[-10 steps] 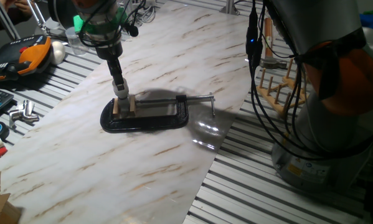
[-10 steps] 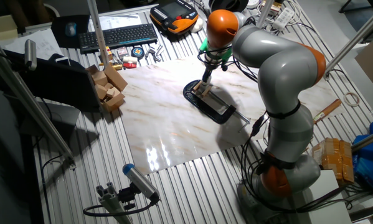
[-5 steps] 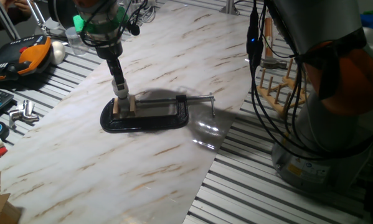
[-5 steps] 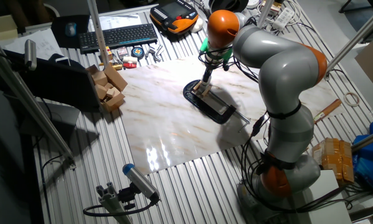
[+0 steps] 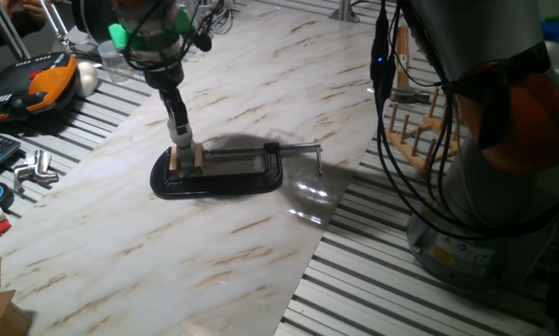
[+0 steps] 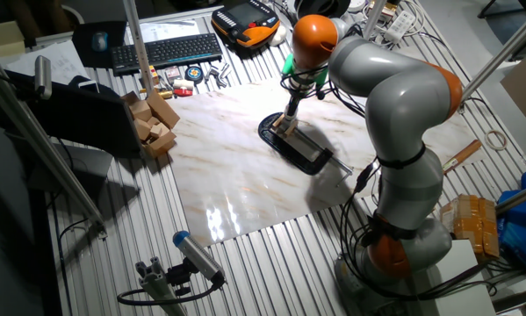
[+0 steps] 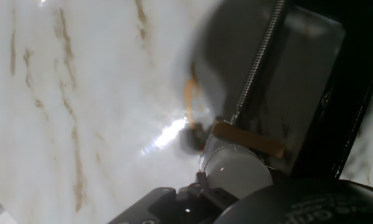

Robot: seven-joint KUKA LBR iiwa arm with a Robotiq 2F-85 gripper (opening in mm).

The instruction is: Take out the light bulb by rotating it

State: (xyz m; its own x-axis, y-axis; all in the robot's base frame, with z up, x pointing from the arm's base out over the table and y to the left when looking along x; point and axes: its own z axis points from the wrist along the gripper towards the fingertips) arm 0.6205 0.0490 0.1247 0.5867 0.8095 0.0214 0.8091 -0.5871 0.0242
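Hand view shows the bulb (image 7: 236,171) close under the camera, a frosted white globe seated by a small wooden block (image 7: 248,138) that the clamp (image 7: 335,93) pins with its screw (image 7: 256,62); both fixed views put the gripper (image 5: 181,138) straight down on that spot, at the clamp's (image 5: 218,175) closed end on the marble board (image 5: 120,252); the fingers seem to meet the bulb there, but I cannot tell whether they pinch it or only sit against it; their gap is hidden. The bulb is probably light, smooth and slippery, and brittle, so it likely wants a gentle squeeze; the best hold looks to be across the globe's widest part, axis upright, so a twist turns the thread without levering sideways; the clamp should keep the socket from spinning along.
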